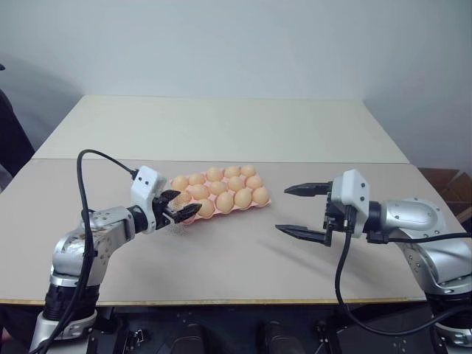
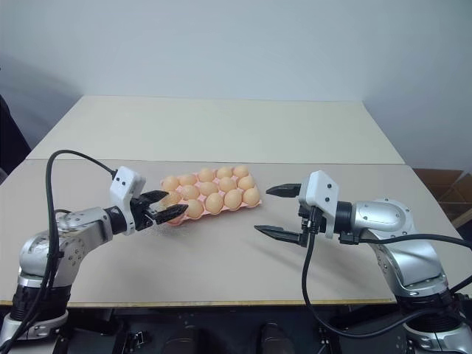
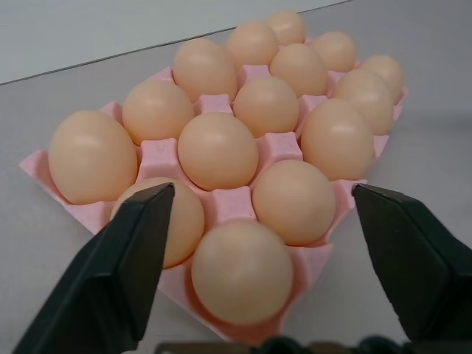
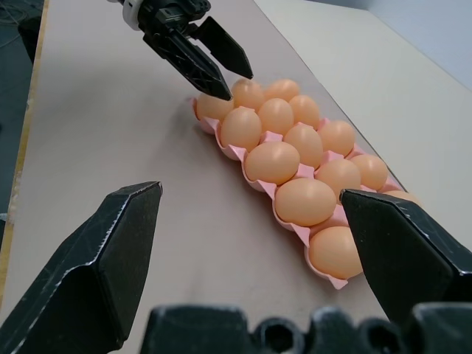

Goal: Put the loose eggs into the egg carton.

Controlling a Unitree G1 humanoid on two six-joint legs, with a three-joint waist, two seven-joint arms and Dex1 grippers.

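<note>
On the table (image 1: 221, 258), pink carton (image 3: 236, 203) full of eggs (image 3: 217, 150), no writing readable, left gripper (image 1: 179, 207) fingers wide at its corner, right gripper (image 1: 302, 210) wide, empty.

There is one pink egg carton (image 3: 243, 203) on the bench (image 1: 221, 251). It has fifteen cups, three rows of five. Fifteen eggs (image 3: 217, 150) sit in it, one in each cup. There are two claws, a left claw (image 1: 179, 207) and a right claw (image 1: 301, 210).
</note>
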